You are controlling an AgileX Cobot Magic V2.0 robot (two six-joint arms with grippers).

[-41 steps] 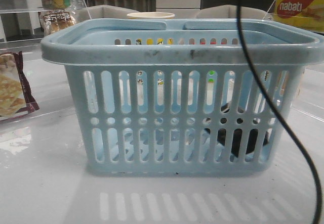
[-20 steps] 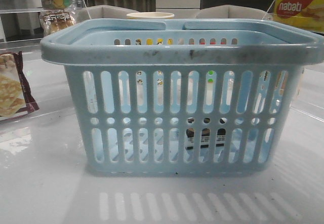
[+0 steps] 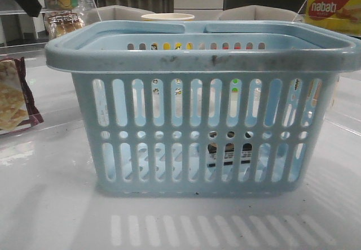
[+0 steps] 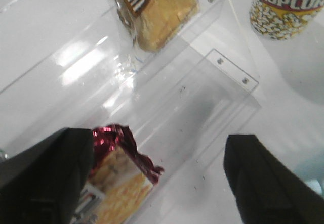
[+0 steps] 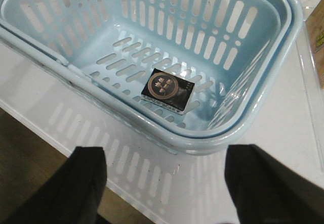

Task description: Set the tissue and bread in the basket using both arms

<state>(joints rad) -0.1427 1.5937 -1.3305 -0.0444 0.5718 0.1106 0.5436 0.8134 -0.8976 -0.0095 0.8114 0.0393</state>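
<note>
below the open, empty right end effector point(image 5: 164, 183), the tissue point(image 5: 168, 88) lies inside the basket point(image 5: 243, 123).

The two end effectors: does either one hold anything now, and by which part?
Nothing is held. The left end effector is open above the shelf, and the right end effector is open outside the basket. The tissue lies free on the basket floor.

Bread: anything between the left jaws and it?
Nothing visible. The bread lies on the clear shelf, open left gripper above it; the cracker packet sits by one finger, off to the side.
</note>
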